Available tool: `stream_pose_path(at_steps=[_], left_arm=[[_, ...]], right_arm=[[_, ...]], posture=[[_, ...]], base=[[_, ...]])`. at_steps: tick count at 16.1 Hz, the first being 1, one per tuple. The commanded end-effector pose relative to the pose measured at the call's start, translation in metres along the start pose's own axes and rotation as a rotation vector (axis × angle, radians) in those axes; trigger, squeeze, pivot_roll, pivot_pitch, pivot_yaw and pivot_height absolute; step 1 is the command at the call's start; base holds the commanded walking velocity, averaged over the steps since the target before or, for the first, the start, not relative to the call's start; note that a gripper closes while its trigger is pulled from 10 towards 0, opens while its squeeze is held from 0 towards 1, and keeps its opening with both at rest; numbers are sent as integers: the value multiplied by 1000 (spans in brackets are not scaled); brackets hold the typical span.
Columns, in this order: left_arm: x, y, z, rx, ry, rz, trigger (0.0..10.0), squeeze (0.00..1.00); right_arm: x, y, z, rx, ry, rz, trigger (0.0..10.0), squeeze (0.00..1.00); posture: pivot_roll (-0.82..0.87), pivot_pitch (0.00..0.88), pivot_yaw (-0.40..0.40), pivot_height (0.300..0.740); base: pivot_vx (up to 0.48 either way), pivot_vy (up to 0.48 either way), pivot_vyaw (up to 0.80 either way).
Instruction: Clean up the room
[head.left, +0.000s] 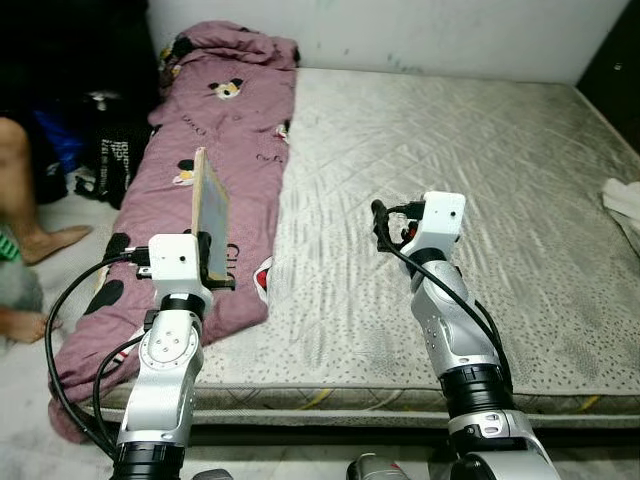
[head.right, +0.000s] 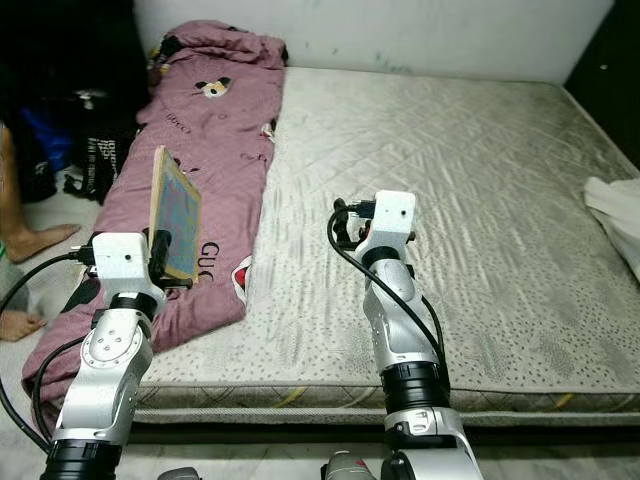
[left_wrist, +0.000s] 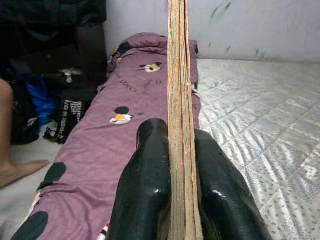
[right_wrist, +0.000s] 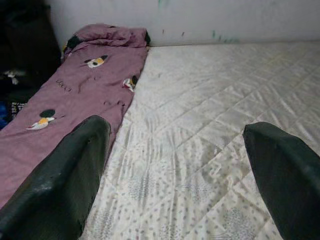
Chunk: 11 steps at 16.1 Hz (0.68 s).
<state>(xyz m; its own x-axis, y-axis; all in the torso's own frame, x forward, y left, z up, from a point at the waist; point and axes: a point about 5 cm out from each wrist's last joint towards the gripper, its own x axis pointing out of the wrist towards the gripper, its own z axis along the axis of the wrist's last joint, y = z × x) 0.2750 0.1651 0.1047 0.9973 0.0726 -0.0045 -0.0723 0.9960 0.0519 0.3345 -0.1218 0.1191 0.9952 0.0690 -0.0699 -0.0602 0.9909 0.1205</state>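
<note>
My left gripper (head.left: 212, 262) is shut on a thin book (head.left: 209, 208) with a tan edge and a blue-green cover, held upright on edge above the purple blanket (head.left: 225, 140). In the left wrist view the book (left_wrist: 177, 100) stands clamped between the two black fingers (left_wrist: 145, 190). My right gripper (head.left: 385, 228) is open and holds nothing, hovering over the bare grey mattress (head.left: 450, 150). Its fingers (right_wrist: 55, 185) stand wide apart in the right wrist view.
The purple cartoon-print blanket lies along the mattress's left side and hangs over its front corner. A white cloth (head.left: 625, 205) lies at the right edge. A person's bare legs (head.left: 25, 230) and dark bags (head.left: 105, 150) are on the floor at left.
</note>
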Motion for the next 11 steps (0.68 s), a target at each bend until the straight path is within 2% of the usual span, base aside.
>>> stream_pose_path(at_steps=[1,2,3,5,6,9,11], left_arm=[[1,0,12,-16,-52,5,10000,0],[1,0,12,-17,-56,26,10000,0],[2,1,12,-10,-59,39,10000,0],[2,1,12,0,-55,54,10000,0],[2,1,12,-4,-55,55,10000,0],[2,0,11,-13,-45,29,10000,0],[2,0,13,-35,-48,22,10000,0]], right_arm=[[-1,4,3,-23,-4,13,10000,0],[-1,9,6,-61,-41,44,10000,0],[-2,11,6,-41,-53,72,10000,0],[-1,5,7,-63,-45,4,10000,0],[-2,5,6,-13,-35,33,10000,0],[-2,8,7,-18,-39,47,10000,0],[-1,7,7,-3,-35,46,10000,0]], posture=[[-64,0,-24,740],[-66,0,-25,740],[-66,0,-25,740],[-67,0,-25,740],[-67,0,-26,740],[-68,0,-27,740],[-68,0,-27,740]], base=[[0,0,0],[0,0,0],[0,0,0],[0,0,0],[0,0,0],[0,0,0],[0,0,-800]])
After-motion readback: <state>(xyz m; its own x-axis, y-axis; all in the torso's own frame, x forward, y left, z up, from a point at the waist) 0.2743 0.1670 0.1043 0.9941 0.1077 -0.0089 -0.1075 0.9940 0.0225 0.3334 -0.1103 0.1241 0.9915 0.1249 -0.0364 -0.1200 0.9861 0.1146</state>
